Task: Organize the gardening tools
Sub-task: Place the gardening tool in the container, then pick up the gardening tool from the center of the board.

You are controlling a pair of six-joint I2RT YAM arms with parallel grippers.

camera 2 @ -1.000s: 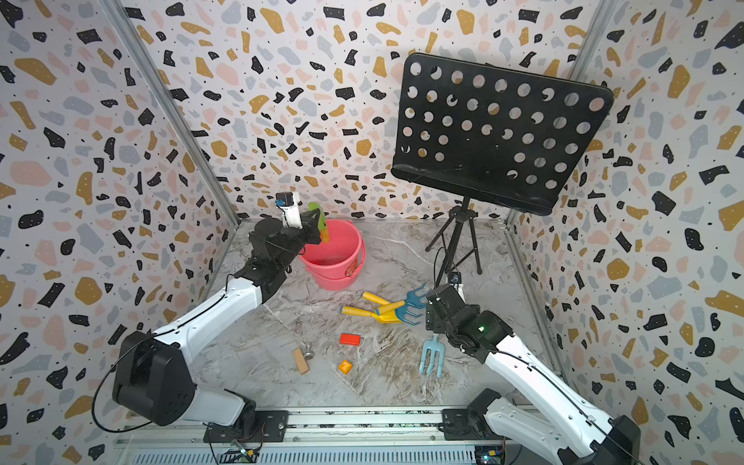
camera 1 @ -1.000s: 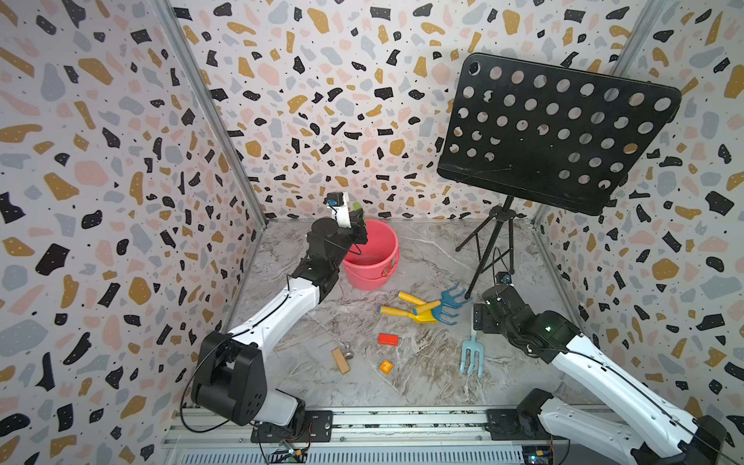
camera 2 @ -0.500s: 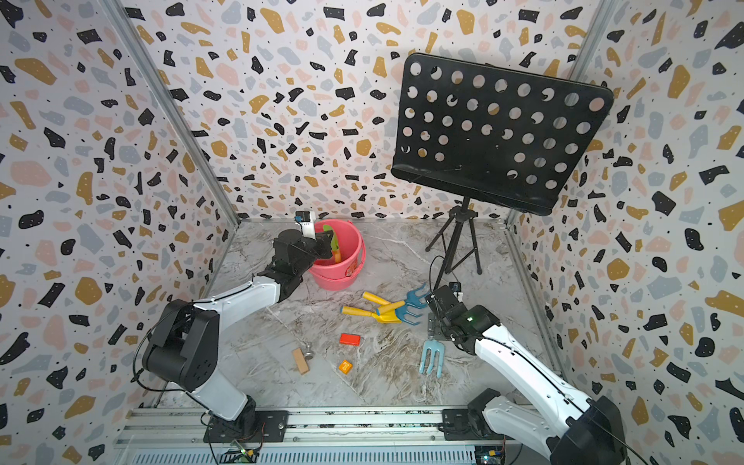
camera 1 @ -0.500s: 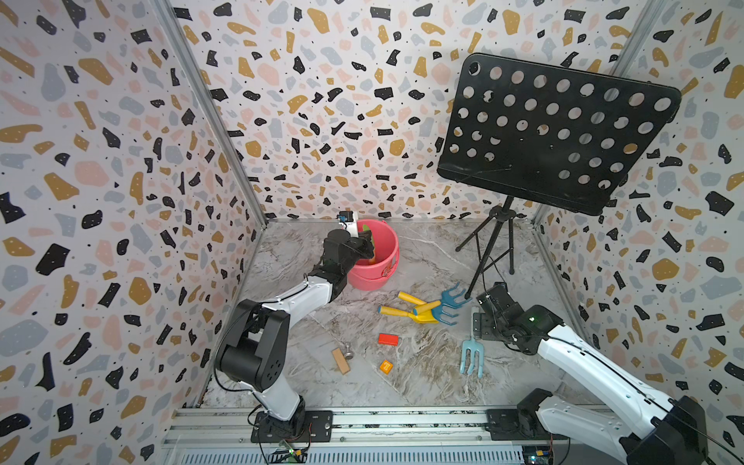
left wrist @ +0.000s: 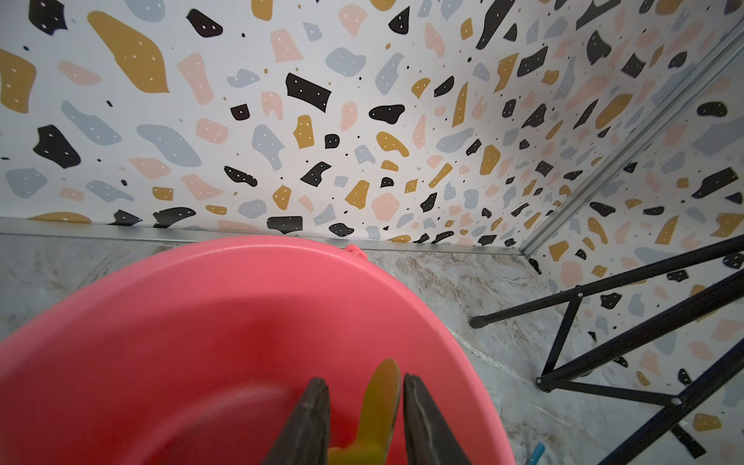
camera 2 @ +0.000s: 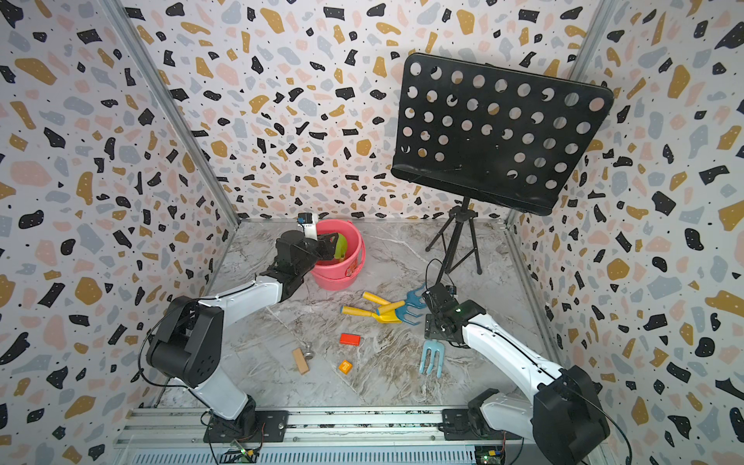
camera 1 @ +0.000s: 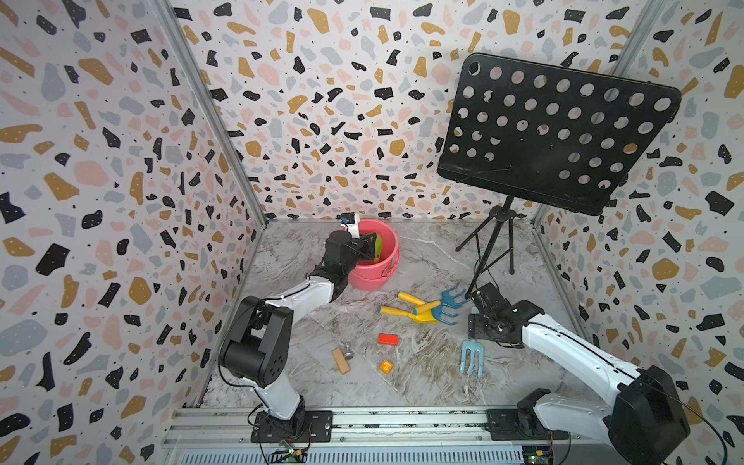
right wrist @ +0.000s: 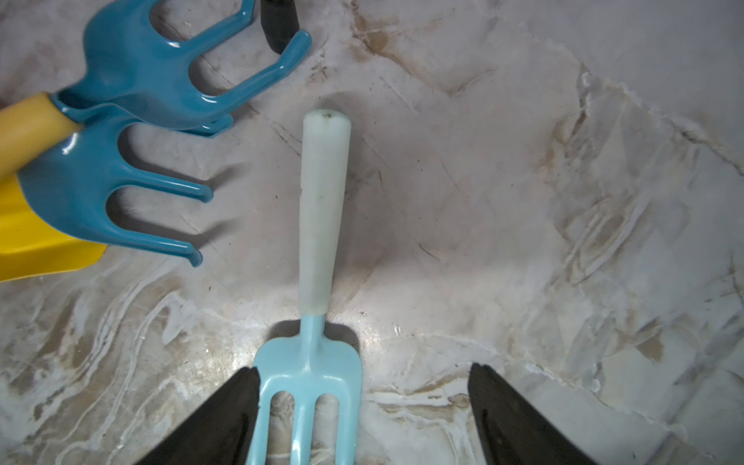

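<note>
You had bright, even light from overhead in both top views, with only faint shadows on the marble floor [camera 1: 422, 249]. In your right wrist view, white glare streaked the glossy blue rakes [right wrist: 80, 181], whose tines threw soft shadows. Your left wrist view was sharp on the walls [left wrist: 362, 120], but the near pink bucket [left wrist: 201, 302] looked softer.

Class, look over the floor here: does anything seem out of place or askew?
Yes. Two blue rakes and a yellow scoop lie crossed in an overlapping heap mid-floor. The light-blue fork lies apart, its handle pale, not yellow. A red block, orange block, wooden block and metal knob are scattered nearby.
</note>
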